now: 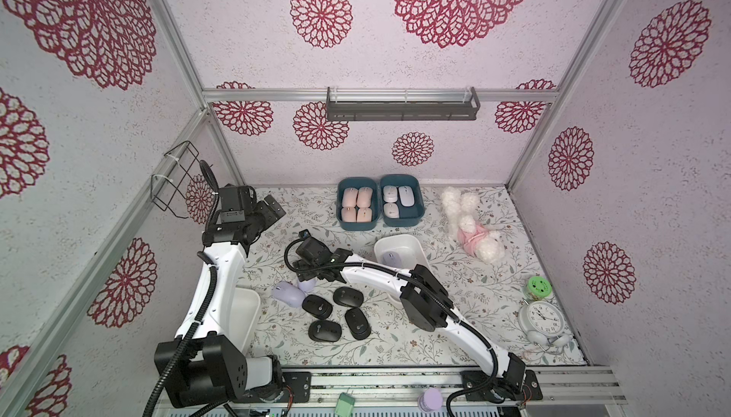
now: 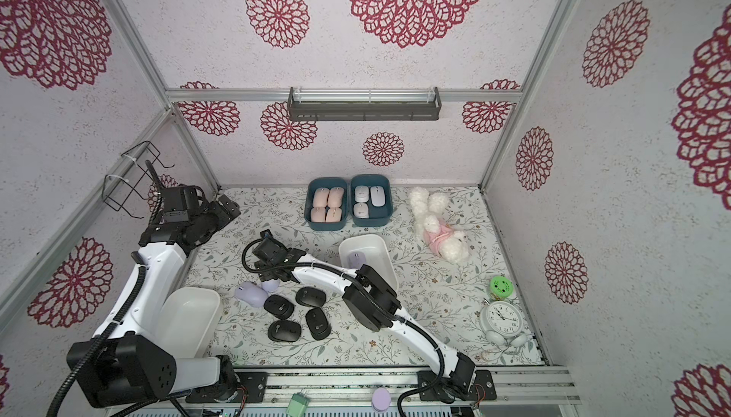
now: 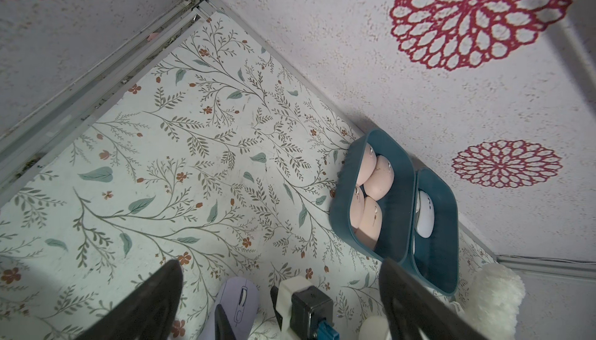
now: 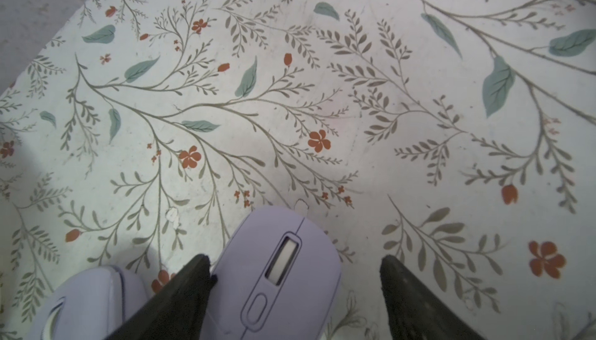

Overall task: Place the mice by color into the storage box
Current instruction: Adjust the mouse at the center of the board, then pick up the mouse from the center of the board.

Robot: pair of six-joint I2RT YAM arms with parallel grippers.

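My right gripper [image 4: 293, 259] is open around a lilac mouse [image 4: 277, 274] on the mat; one finger touches its side and the other stands apart. A second lilac mouse [image 1: 288, 294] lies beside it, and several black mice [image 1: 348, 296] lie just in front. At the back, one teal storage box [image 1: 341, 221] holds peach mice [image 1: 358, 197] and its neighbour [image 1: 420, 213] holds pale mice [image 1: 405, 195]. A white box [image 1: 415, 243] contains another lilac mouse [image 1: 389, 257]. My left gripper [image 3: 280, 261] hangs open and empty at the back left [image 1: 273, 207].
A second white box [image 1: 247, 316] sits at the front left, partly under my left arm. A white plush toy [image 1: 474, 229], an alarm clock [image 1: 544, 318] and a green-lidded jar [image 1: 538, 288] stand on the right. A wire basket [image 1: 174, 178] hangs on the left wall.
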